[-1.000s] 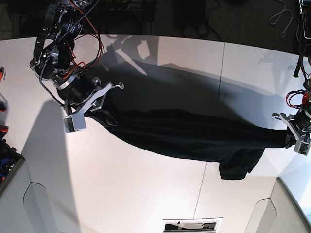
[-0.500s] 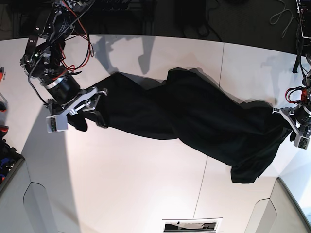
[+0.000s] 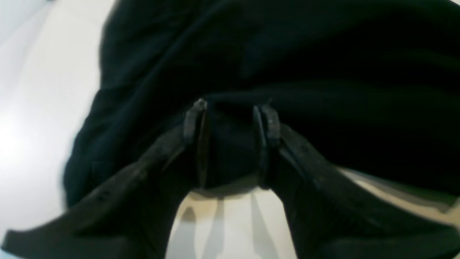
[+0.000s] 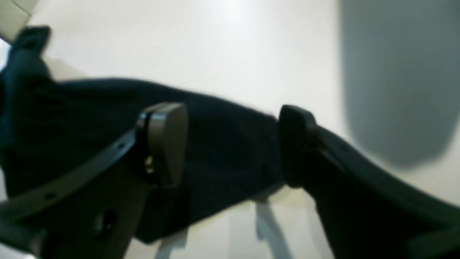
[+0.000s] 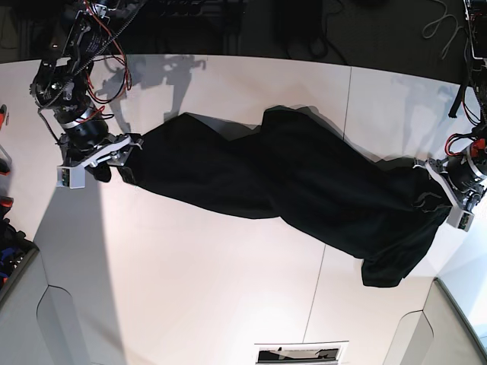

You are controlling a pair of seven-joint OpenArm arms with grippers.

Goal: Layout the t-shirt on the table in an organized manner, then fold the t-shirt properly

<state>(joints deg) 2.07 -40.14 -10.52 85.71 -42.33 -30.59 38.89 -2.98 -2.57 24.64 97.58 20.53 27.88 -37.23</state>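
- Left end effector (image 5: 440,181): right edge of the base view, at the shirt's end; in its wrist view the jaws stand part way apart with dark cloth between the pads. Whether the cloth is pinched or merely lying there I cannot tell.
- Right end effector (image 5: 114,156): upper left of the base view; jaws spread wide in its wrist view, cloth lying in the gap, not pinched.
- Shirt (image 5: 297,186): black, lying on the tabletop (image 5: 190,296) as a twisted, rumpled band, unspread; no print shows.
- Handling, as judged: light, limp, non-fragile. Cloth will sag, bunch and drag rather than keep shape; smooth tabletop likely lets it slide.
- Hold points, as judged: the two outer ends, near hem or shoulder corners, taking a single layer where possible; which end is the collar cannot be told.
- Long axis: from upper left down to lower right of the base view, a loose fold hanging off the lower right end.
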